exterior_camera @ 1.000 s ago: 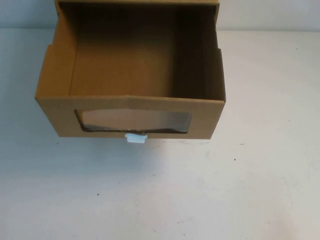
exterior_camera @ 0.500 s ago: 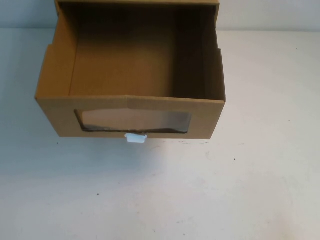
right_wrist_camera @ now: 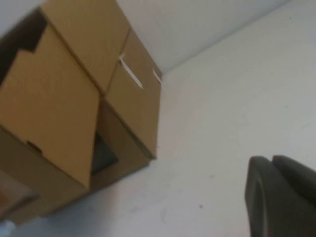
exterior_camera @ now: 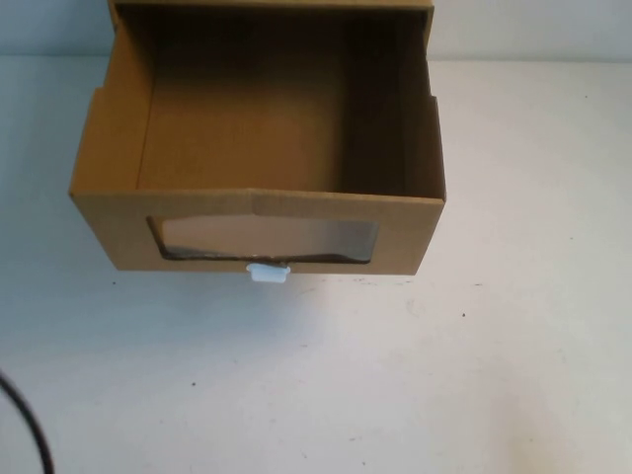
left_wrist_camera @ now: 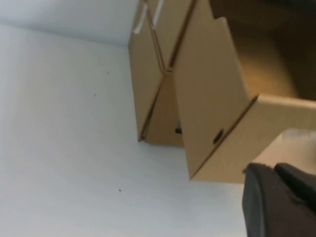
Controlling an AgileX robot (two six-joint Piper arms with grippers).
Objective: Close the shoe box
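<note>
Shoe box: brown cardboard drawer, pulled open, clear window.
Tabletop: white, speckled.
Left pincer: near box, grip unclear.
Right pincer: apart, grip unclear.

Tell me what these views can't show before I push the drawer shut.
- Left tool: one dark corner shows in the left wrist view; absent from the high view.
- Right tool: same in the right wrist view.
- Shoe box: rear cut off by the high view's top edge.
- Window: contents behind it too dim to tell.

The white table carries the open shoe box.
</note>
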